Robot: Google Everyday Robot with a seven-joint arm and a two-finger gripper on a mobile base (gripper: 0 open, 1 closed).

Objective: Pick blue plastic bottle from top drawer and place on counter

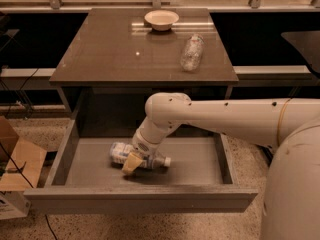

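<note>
While the table (115, 59) carries a pale bowl (161, 19) at 12 o'clock and a clear crinkled bottle (192, 52) lying at 2 o'clock, its 6 to 9 o'clock side looks free for a set-down. Below it, the top drawer (200, 159) stands pulled out, and its only visible content is the blue plastic bottle (156, 160), on its side near the middle of the floor with the cap toward 3 o'clock. It is probably light, thin-walled and slick, so it may roll or dent under a hard squeeze. The labelled mid-body, taken across its width, seems the best hold. The tool (132, 161) reaches in from 1 o'clock and sits down on that mid-body, but I cannot tell whether it has closed on the bottle.
</note>
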